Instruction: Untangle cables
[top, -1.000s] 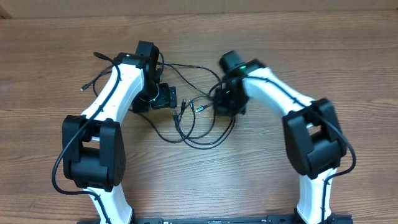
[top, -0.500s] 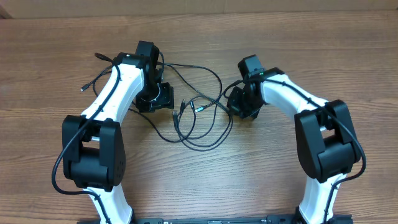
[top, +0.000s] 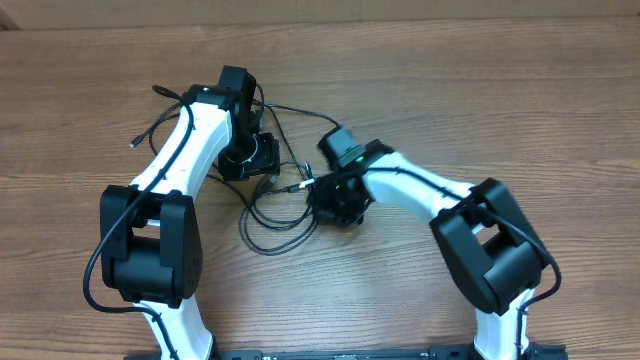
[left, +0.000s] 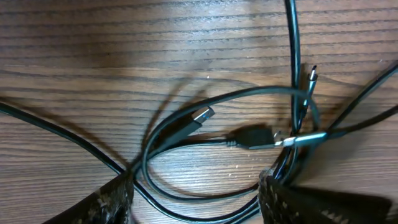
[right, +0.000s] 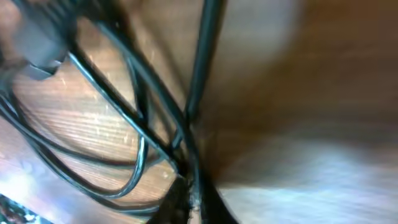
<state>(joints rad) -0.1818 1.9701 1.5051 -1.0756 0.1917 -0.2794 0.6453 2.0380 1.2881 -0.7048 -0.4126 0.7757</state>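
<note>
Closest to you, the cables (left: 292, 37) bulge in a slack loop on the wooden table (top: 450, 80), lying between the two arms. Just beyond that loop sits your right gripper (right: 186, 202), low over the tangle, its pincer pinched together and empty while strands of the cables cross beneath it. A little farther and to the left is your left gripper (left: 196, 202), its pincer apart. Strands run through the gap and past both fingertips (left: 118, 199), none of them squeezed. Ahead of those fingertips a silver-tipped plug (left: 200, 116) lies flat on the wood inside a curve of cord, beside a black plug (left: 252, 137) with a bright tip. Farther still, thin strands arc across toward the right arm (top: 420, 180). One loose end (top: 133, 143) lies out past the left arm (top: 190, 140), well apart from the tangle.
</note>
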